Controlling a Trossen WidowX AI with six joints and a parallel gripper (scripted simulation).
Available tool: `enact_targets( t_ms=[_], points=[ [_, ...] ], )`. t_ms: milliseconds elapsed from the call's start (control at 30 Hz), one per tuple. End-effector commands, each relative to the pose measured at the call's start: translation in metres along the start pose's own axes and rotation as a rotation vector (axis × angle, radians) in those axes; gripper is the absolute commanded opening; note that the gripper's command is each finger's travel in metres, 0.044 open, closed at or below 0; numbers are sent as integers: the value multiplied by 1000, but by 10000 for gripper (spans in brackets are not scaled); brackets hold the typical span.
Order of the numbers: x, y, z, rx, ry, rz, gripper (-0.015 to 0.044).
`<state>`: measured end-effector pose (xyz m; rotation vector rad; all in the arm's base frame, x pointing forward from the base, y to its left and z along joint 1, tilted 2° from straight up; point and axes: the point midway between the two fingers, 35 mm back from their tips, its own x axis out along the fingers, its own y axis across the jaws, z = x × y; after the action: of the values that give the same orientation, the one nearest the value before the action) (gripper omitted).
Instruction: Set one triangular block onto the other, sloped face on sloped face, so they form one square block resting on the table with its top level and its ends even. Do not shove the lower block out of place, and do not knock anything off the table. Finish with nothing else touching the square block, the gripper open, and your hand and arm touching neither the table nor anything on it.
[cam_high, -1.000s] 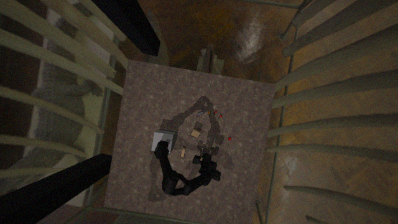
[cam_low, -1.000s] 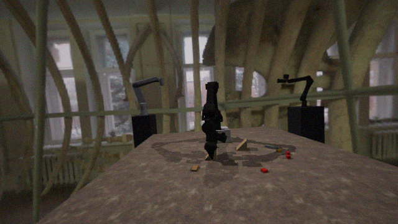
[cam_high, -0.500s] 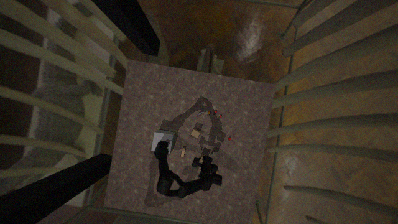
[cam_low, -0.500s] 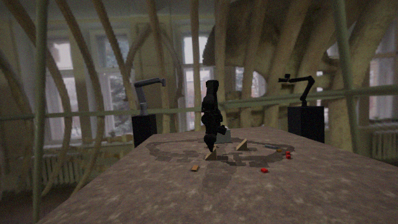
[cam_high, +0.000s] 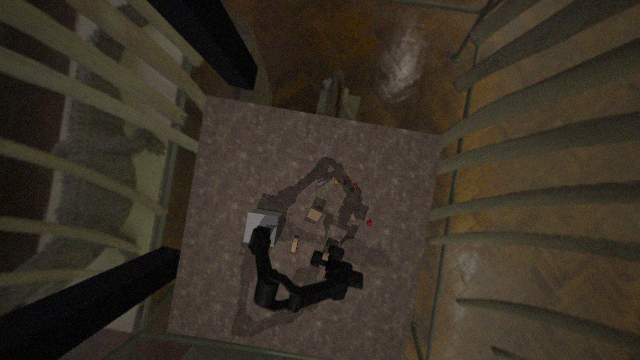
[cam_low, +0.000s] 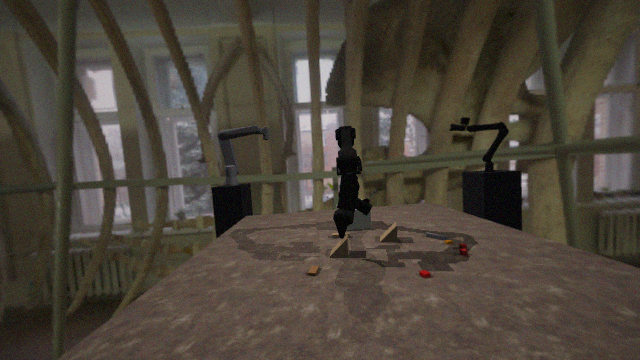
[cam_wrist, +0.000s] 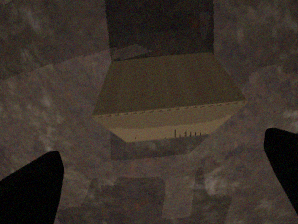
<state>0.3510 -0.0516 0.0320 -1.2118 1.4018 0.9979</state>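
One tan triangular block (cam_wrist: 166, 96) (cam_low: 341, 248) (cam_high: 325, 256) rests on the table with its sloped face up. It lies directly under my gripper (cam_wrist: 160, 152) (cam_low: 341, 230) (cam_high: 325, 255). The gripper is open and empty, and its fingers stand wide on either side of the block and a little above it, touching nothing. The second triangular block (cam_high: 314, 215) (cam_low: 389, 233) stands apart on the table, farther from the gripper and towards the arm's base side. The two blocks are not in contact.
A small flat tan piece (cam_high: 295, 244) (cam_low: 313, 270) lies near the arm. Small red bits (cam_high: 369, 223) (cam_low: 425, 273) (cam_low: 462, 248) and a bluish stick (cam_low: 436, 235) lie to the right. The grey base box (cam_high: 260, 222) stands left.
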Motion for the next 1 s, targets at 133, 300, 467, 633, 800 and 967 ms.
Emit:
enact_targets(
  t_ms=[133, 300, 467, 633, 800, 967],
  points=[
    [-32, 1, 37, -13, 254, -54, 440],
    [-32, 1, 37, -13, 254, -54, 440],
    [-27, 0, 36, -11, 254, -54, 440],
    [-19, -1, 34, -8, 254, -54, 440],
    [-11, -3, 32, -8, 254, -53, 440],
    [-3, -4, 30, -8, 254, -53, 440]
  ],
)
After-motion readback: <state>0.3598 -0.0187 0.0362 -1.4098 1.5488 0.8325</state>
